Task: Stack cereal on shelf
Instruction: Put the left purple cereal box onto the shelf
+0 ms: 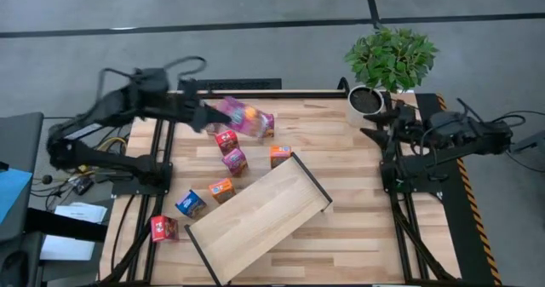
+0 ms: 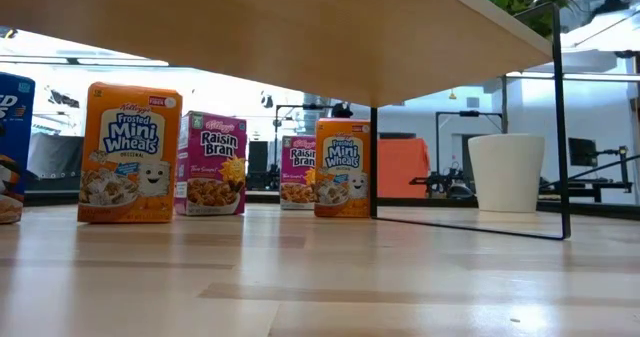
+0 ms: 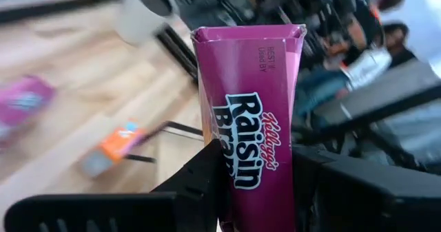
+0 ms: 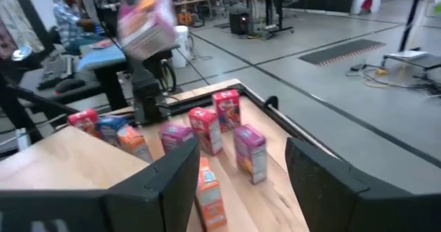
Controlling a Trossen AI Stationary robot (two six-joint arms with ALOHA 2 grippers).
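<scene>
On the planked tabletop [image 1: 358, 202], pale wood shelf [image 1: 255, 219] lying diagonally near the front, potted plant [image 1: 387, 66] at the far right corner, left gripper [image 1: 204, 115] raised above the far edge, fingers clamped on a magenta Raisin Bran box [image 3: 251, 122], right gripper [image 4: 238, 184] waiting at the right side, fingers spread wide and empty, small cereal boxes [image 1: 230, 151] scattered left of the shelf.

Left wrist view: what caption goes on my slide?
Left gripper fingers clamp a magenta Raisin Bran box held above the table.
</scene>
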